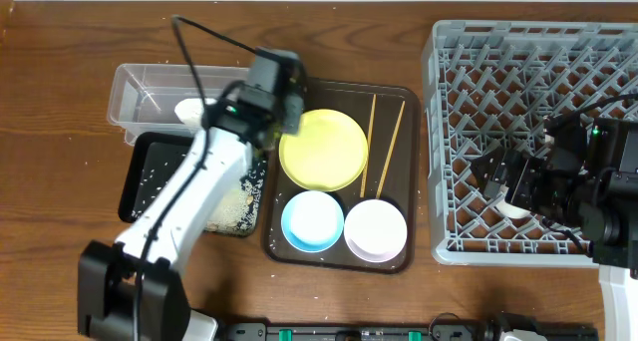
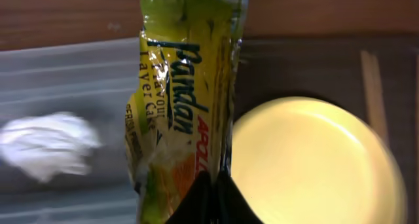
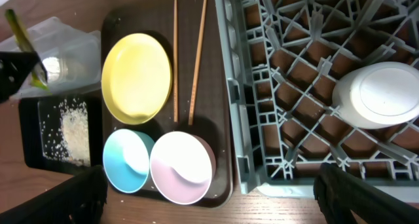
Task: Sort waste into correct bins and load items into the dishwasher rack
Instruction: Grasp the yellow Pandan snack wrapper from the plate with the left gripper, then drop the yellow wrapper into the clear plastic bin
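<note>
My left gripper (image 2: pixel 213 185) is shut on the green-yellow snack wrapper (image 2: pixel 180 99) and holds it up between the clear tub (image 1: pixel 140 82) and the yellow plate (image 1: pixel 324 149). The white tissue wad (image 2: pixel 46 145) lies in the tub. Rice grains (image 1: pixel 231 209) lie in the black tray (image 1: pixel 140 186). Two chopsticks (image 1: pixel 382 142), the light blue bowl (image 1: pixel 312 221) and the white-pink bowl (image 1: pixel 375 229) sit on the brown tray. My right gripper (image 1: pixel 503 178) is open and empty above the front of the grey rack (image 1: pixel 469 42).
The dark brown serving tray (image 1: pixel 339 261) sits between the bins and the rack. A white round dish (image 3: pixel 383 96) rests upside down in the rack near my right gripper. The right arm's cables hang over the rack's right side.
</note>
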Controlling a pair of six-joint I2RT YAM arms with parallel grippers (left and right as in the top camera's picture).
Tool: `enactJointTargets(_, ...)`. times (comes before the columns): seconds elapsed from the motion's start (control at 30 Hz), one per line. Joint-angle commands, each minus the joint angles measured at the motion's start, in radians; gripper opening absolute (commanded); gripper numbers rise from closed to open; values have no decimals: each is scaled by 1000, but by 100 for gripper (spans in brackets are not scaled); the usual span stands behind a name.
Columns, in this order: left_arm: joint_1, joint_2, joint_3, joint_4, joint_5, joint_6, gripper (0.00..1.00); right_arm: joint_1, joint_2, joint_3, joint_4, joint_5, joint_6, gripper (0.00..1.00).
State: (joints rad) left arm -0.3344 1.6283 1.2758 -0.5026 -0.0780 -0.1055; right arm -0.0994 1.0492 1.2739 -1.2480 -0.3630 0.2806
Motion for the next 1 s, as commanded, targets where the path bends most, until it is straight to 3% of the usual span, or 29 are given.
enactJointTargets(0.0, 81, 41, 0, 37, -39, -35, 34, 2, -2, -1, -1, 0, -9, 99)
enactJointTargets(0.07, 114, 45, 0, 44, -19, -38, 61, 2, -2, -1, -2, 0, -9, 99)
enactJointTargets(0.1, 119, 40, 1, 37, 3, -37, 63, 2, -2, -1, -2, 0, -9, 99)
enactJointTargets(0.23, 104, -18, 8, -42, 122, -37, 63, 2, -2, -1, -2, 0, -8, 99)
enactJointTargets(0.4, 6, -134, 8, -157, 135, -37, 63, 2, -2, -1, -2, 0, -9, 99)
enactJointTargets(0.6, -102, -193, 7, -214, -17, -27, 63, 2, -2, -1, -2, 0, -9, 99)
enactJointTargets(0.7, -85, -170, 5, -191, -121, -27, 37, 2, -2, -1, -3, 0, -9, 99)
enactJointTargets(0.77, -61, -141, 5, -181, -91, -29, 22, 2, -2, -1, -9, 0, -9, 99)
enactJointTargets(0.83, -55, -110, 5, -197, 17, -26, 15, 2, -2, -1, -13, 0, -9, 99)
enactJointTargets(0.97, -91, -97, 5, -234, 89, -26, 17, 2, -2, -1, -17, 0, -9, 99)
